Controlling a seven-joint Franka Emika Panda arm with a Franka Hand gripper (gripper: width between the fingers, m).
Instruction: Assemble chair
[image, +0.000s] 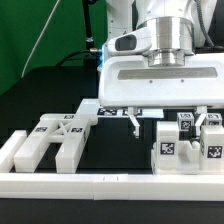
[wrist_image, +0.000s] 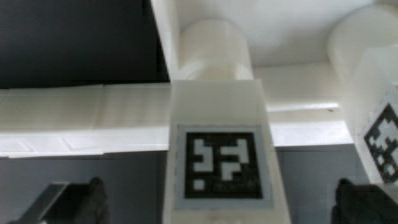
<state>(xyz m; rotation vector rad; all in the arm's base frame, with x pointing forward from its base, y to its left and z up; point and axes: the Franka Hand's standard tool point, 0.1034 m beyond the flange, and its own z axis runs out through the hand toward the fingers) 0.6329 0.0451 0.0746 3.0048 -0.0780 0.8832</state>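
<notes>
Loose white chair pieces lie on the black table. A flat H-shaped piece (image: 55, 138) with tags lies at the exterior view's left. A blocky tagged group (image: 188, 145) stands at the right. My gripper (image: 166, 122) hangs at the left post of the blocky group, open, with its fingers (image: 133, 122) wide apart. In the wrist view a long white bar with a square tag (wrist_image: 219, 160) runs between the two dark fingertips (wrist_image: 71, 203) of the gripper (wrist_image: 217, 208). Both fingertips stand clear of the bar. A rounded white piece (wrist_image: 214, 50) lies beyond the bar.
A long low white border bar (image: 100, 186) runs along the front edge. A short white piece (image: 90, 108) lies behind the H-shaped piece. Another tagged white piece (wrist_image: 381, 140) shows at the wrist view's edge. A green cloth (image: 45, 30) hangs at the back.
</notes>
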